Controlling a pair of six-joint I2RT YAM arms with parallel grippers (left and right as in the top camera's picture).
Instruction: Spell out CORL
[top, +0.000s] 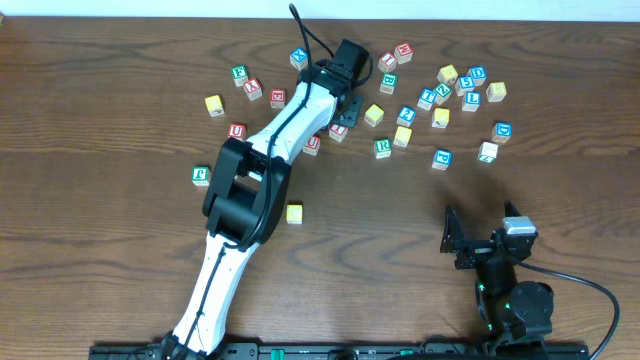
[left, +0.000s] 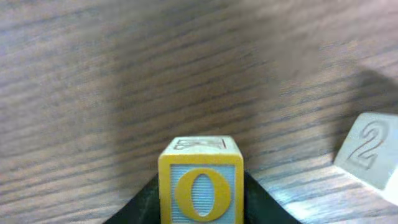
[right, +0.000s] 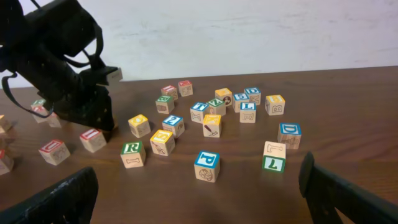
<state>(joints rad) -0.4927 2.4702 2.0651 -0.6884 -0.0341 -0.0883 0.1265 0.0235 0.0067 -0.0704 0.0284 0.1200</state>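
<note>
A yellow O cube (left: 201, 186) fills the bottom of the left wrist view, with a dark finger at each side of it. My left gripper (top: 345, 108) is opening around it at the far side of the table, among the scattered cubes; the arm hides the cube from overhead. One yellow cube (top: 294, 212) sits alone nearer the front. The green R cube (top: 382, 147) (right: 132, 152) and a blue L cube (right: 247, 111) rest in the scatter. My right gripper (right: 199, 205) (top: 458, 240) stands wide open and empty at the front right.
Several other letter cubes lie across the far half of the table: a blue P cube (right: 206, 165), a blue D cube (right: 289, 134), a red-lettered cube (top: 338, 130) beside my left gripper. A pale cube with a 2 (left: 367, 155) sits right of the O cube.
</note>
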